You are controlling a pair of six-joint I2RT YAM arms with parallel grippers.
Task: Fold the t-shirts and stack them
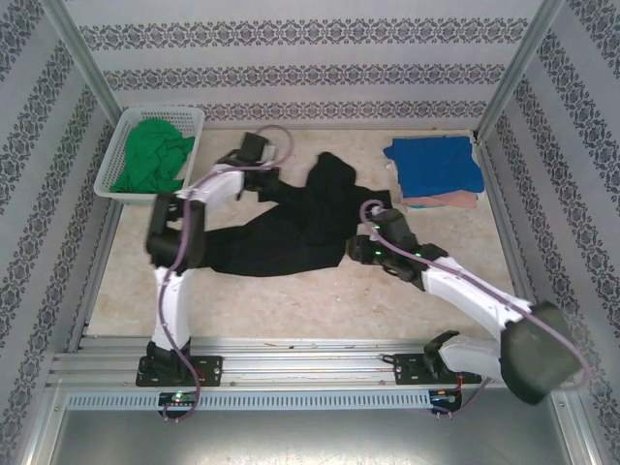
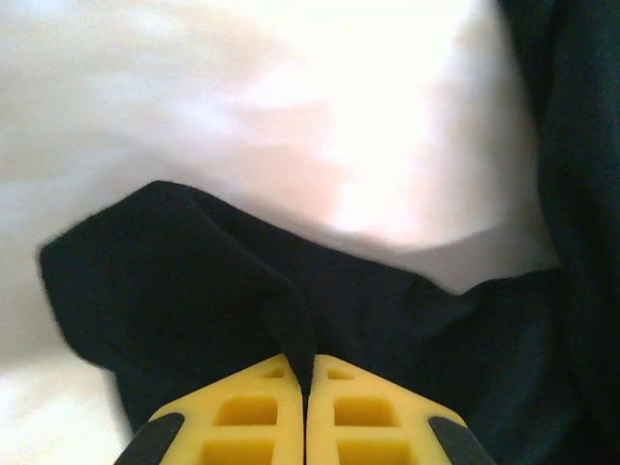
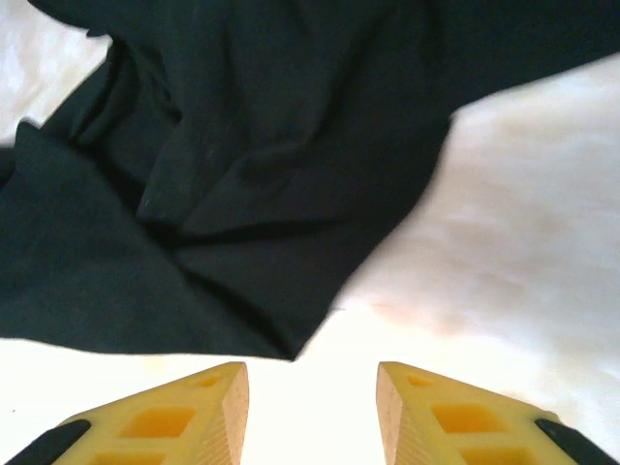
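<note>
Cloth of the black t-shirt (image 2: 194,281), spread across the bench (image 1: 291,305), is pinched as a raised fold between the closed left fingers (image 2: 247,417); the right fingers (image 3: 165,421) are held apart, just short of its edge.

Overhead; wrist close-ups on black t-shirt (image 1: 291,237)

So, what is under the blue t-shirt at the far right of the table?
A pink t-shirt lies under the blue t-shirt; only its near edge sticks out. Whether anything more lies below is covered.
</note>
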